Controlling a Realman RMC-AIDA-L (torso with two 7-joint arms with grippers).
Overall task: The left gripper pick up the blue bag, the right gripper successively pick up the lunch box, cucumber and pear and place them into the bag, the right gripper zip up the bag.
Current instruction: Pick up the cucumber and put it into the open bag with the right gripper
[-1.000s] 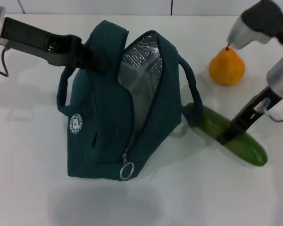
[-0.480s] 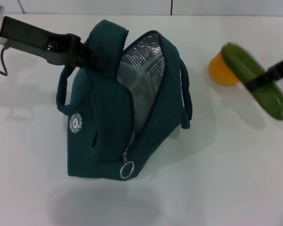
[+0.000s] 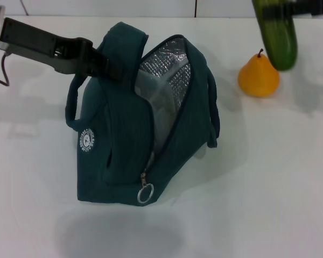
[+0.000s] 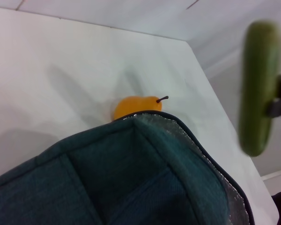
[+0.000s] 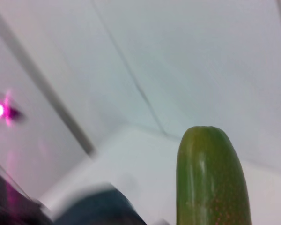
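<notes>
Blue bag [image 3: 129,134] gapes open (lunch box [image 3: 151,94] inside), left gripper [image 3: 105,67] clamping its top; right gripper [image 3: 282,8] grips cucumber [image 3: 277,32] at one o'clock, above pear [image 3: 258,75].

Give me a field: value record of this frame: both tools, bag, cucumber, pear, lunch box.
left tool: shut on the blue bag's top edge, holding it up and open
right tool: at the head view's top edge, shut on the cucumber
blue bag: unzipped, foil lining showing
cucumber: lifted off the table, hanging near vertical, above the pear
pear: on the table, right of the bag
lunch box: inside the bag
</notes>
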